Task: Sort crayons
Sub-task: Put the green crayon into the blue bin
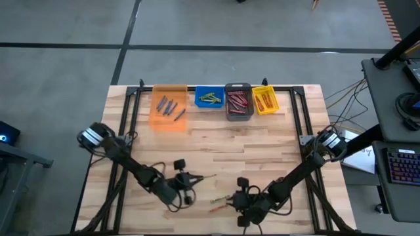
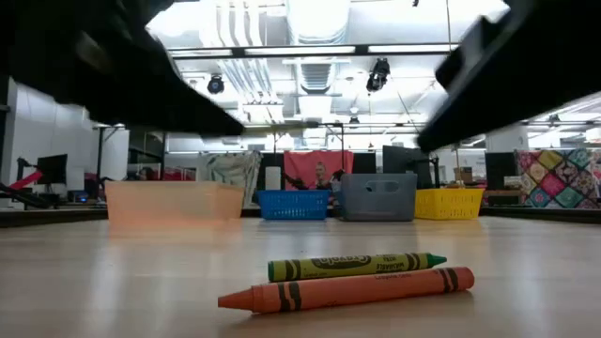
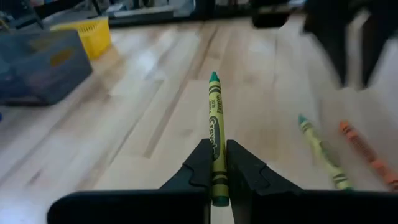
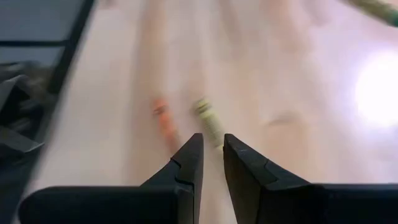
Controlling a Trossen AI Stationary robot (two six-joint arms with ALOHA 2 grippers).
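Green crayon (image 3: pixel 215 134) clamped lengthwise in left pincer (image 3: pixel 214 163); right pincer (image 4: pixel 211 155) slightly apart.

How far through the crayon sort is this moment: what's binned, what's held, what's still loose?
Mostly done: crayons already lie in the orange bin, blue bin, grey bin and yellow bin. In hand: the left gripper is shut on a green crayon. Left: a second green crayon and an orange crayon lie side by side on the table, the right gripper near them.
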